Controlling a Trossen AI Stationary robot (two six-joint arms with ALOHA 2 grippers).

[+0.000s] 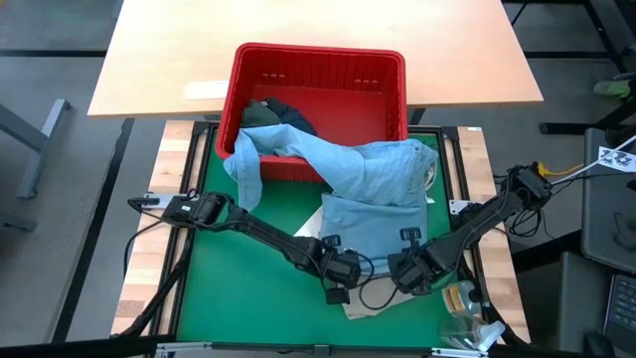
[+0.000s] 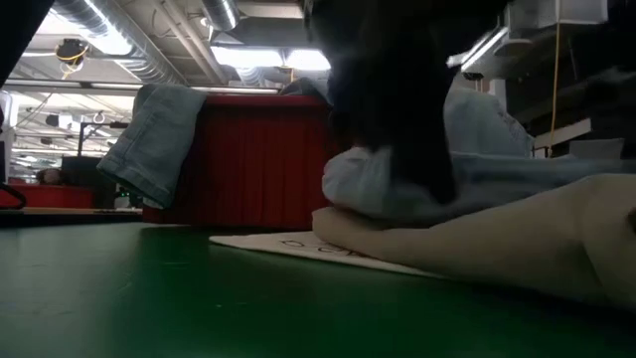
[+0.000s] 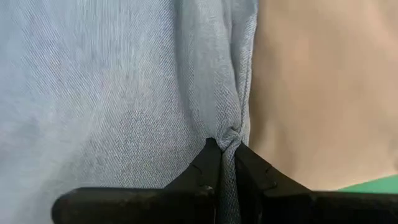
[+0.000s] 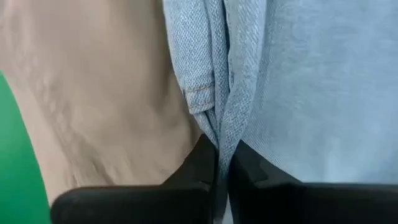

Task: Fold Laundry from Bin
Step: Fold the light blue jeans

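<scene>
High view shows the rectangular red plastic bin (image 1: pixel 393 85) standing at the far edge of the green tabletop (image 1: pixel 248 298), in the middle of that edge. A soft light blue denim shirt (image 1: pixel 373 194) hangs out over the near rim of the bin and spreads down onto the tabletop toward its near edge. A dark olive-green garment (image 1: pixel 263 112) and a navy garment (image 1: pixel 298 119) lie inside the bin, at its left side. Under the near part of the blue shirt lies a beige cloth (image 1: pixel 373 303), which touches the tabletop.

Both arms reach to the near hem of the blue shirt. The left claw (image 3: pixel 227 155) is closed tight, and a small pinch of the blue fabric sits between its two dark fingertips, just beside the beige cloth. The right claw (image 4: pixel 224 155) is also closed, with a fold of the shirt hem squeezed between its fingertips, again next to the beige cloth.

Low view shows one blue sleeve (image 2: pixel 154 139) draped over the left corner of the bin.
</scene>
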